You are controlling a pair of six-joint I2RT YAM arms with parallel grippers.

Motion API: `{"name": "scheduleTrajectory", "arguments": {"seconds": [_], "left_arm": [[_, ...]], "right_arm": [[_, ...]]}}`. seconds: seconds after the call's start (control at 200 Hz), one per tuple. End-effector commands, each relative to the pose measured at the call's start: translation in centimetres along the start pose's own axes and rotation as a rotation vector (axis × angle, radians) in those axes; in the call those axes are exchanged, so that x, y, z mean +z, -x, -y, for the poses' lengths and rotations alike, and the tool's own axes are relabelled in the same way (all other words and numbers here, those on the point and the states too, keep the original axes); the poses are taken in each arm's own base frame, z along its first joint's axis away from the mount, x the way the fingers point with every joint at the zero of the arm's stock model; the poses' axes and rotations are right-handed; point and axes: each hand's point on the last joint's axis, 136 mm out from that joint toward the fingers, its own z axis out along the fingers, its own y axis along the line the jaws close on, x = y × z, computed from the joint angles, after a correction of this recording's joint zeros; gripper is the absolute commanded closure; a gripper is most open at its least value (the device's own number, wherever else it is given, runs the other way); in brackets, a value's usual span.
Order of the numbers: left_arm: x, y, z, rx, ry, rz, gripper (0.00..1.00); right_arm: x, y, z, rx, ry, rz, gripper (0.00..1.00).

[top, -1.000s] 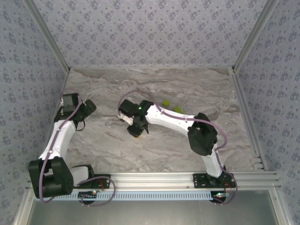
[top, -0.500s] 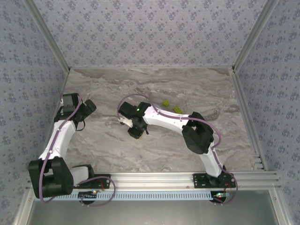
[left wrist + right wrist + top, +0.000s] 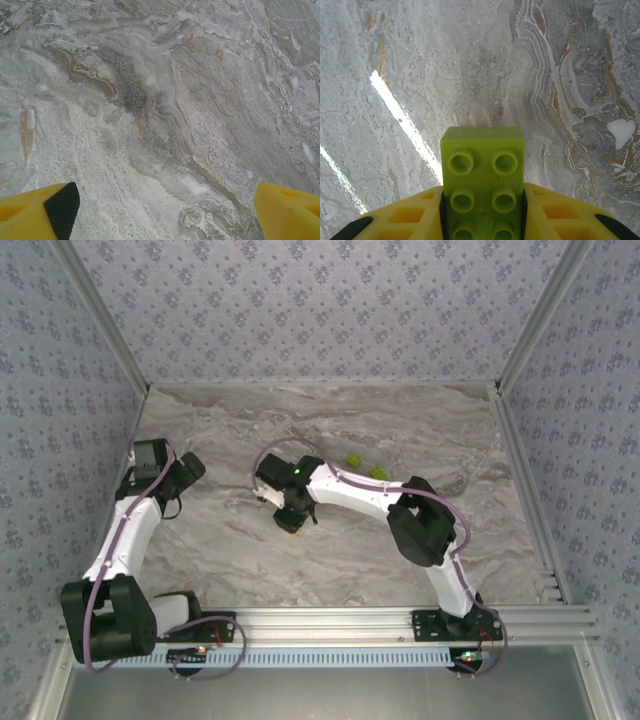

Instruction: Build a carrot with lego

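Where the arms are bolted down, an aluminium rail (image 3: pixel 330 620) runs along the near edge of the worktop (image 3: pixel 300 570), a grey slab veined like marble in white and brown. The left hand (image 3: pixel 190 468) sits over the worktop's left side, near the wall. Its yellow fingers (image 3: pixel 35 215) are spread wide, with nothing but bare stone between them. The right arm (image 3: pixel 370 495) stretches leftward across the middle, and the right hand (image 3: pixel 291 520) points down at the worktop. It is clamped on the sides of a lime-green brick (image 3: pixel 482 165), whose studs face the wrist camera and whose end juts past the fingertips; whether it touches the stone I cannot tell. Just beyond that forearm a second brick (image 3: pixel 353 458) and a third brick (image 3: pixel 379 473), both lime-green, lie on the worktop, near each other but apart. Wallpaper (image 3: pixel 300 310) with small blue flowers covers the three walls, and aluminium posts (image 3: pixel 95 320) stand at the back corners.
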Motion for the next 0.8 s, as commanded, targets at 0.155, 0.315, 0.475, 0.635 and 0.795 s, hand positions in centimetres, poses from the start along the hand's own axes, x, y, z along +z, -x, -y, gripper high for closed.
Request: {"name": "scheduleTrajectory", "arguments": {"seconds": [0.155, 0.315, 0.475, 0.635, 0.795], "left_arm": [[-0.1, 0.7, 0.8, -0.002, -0.028, 0.009, 0.08], [0.0, 0.6, 0.8, -0.002, -0.027, 0.008, 0.08], [0.1, 0.5, 0.6, -0.003, -0.023, 0.006, 0.08], [0.1, 0.6, 0.7, -0.003, -0.024, 0.007, 0.08], [0.0, 0.5, 0.6, -0.002, -0.024, 0.007, 0.08]], "right_arm": [[0.9, -0.2, -0.2, 0.003, 0.036, -0.021, 0.61], [1.4, -0.6, -0.4, -0.002, 0.048, -0.041, 0.61], [2.0, -1.0, -0.5, -0.002, 0.051, -0.058, 0.61], [2.4, -1.4, -0.7, 0.006, 0.063, -0.073, 0.61], [3.0, -2.2, -0.7, 0.008, 0.063, -0.093, 0.61]]}}
